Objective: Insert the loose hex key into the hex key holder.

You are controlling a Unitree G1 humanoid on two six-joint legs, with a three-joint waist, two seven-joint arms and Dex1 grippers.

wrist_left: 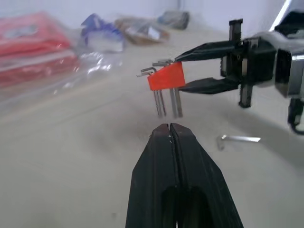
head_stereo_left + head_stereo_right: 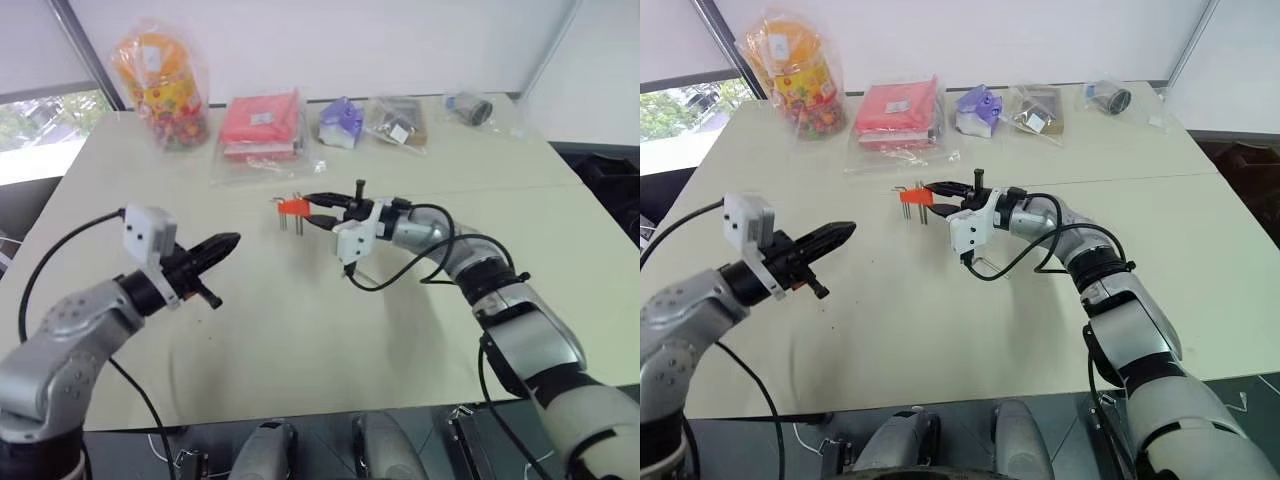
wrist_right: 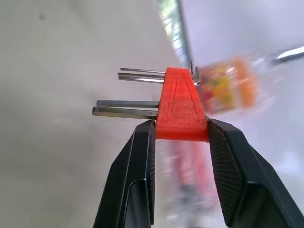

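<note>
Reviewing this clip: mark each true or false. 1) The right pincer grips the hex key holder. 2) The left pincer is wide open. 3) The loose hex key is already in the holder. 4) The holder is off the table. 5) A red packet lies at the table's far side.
1) True: the right pincer clamps the hex key holder.
2) False: the left pincer is shut, empty.
3) False: the loose hex key lies on the table.
4) True.
5) True: the red packet.

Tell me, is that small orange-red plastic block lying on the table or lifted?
Lifted. The right gripper clamps the orange-red plastic block in the air, its metal keys hanging above the table.
</note>
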